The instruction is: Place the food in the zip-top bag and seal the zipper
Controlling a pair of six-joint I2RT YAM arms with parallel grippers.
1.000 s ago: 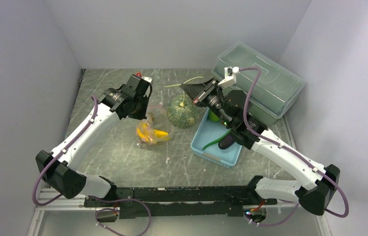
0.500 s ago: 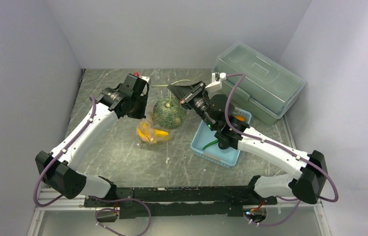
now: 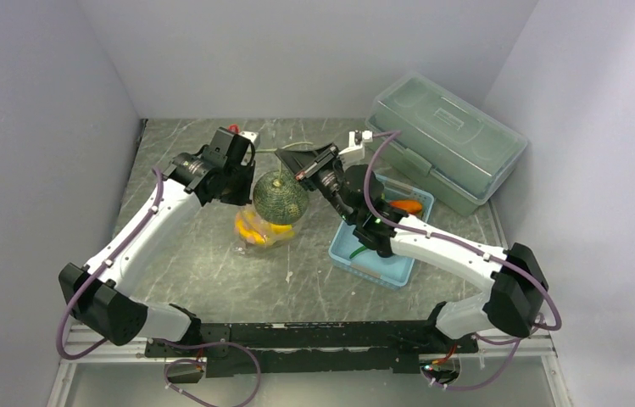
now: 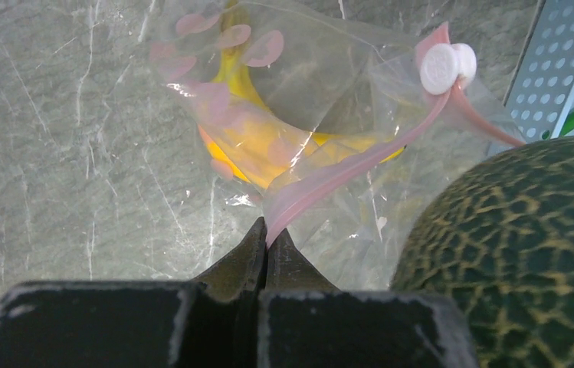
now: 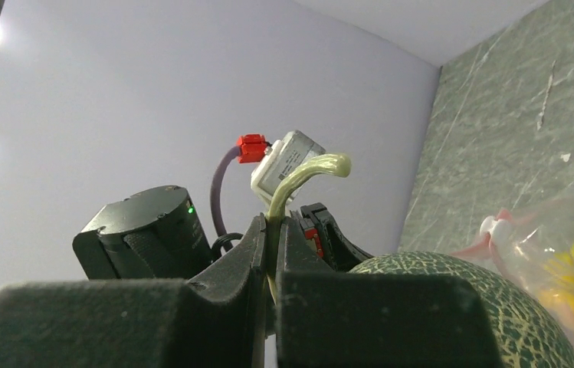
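Observation:
My left gripper (image 4: pixel 268 230) is shut on the pink zipper (image 4: pixel 360 165) of the clear zip-top bag (image 4: pixel 306 69) and holds its mouth edge up. It also shows in the top view (image 3: pixel 244 197). Yellow bananas (image 4: pixel 268 142) lie inside the bag (image 3: pixel 263 231). My right gripper (image 5: pixel 272 222) is shut on the pale stem (image 5: pixel 303 175) of the dark-green netted melon (image 5: pixel 467 299). The melon (image 3: pixel 280 197) hangs at the bag's mouth, right beside the left gripper, and also shows in the left wrist view (image 4: pixel 521 245). The right gripper (image 3: pixel 284 157) is just above it.
A light blue basket (image 3: pixel 381 264) sits right of the bag with an orange-red piece (image 3: pixel 407 206) in it; my right arm covers most of it. A translucent grey-green lidded box (image 3: pixel 445 140) stands at the back right. Grey walls close in on three sides.
My right gripper has carried the melon by its stem leftward, from beside the basket to the bag's mouth. The left gripper has stayed holding the zipper.

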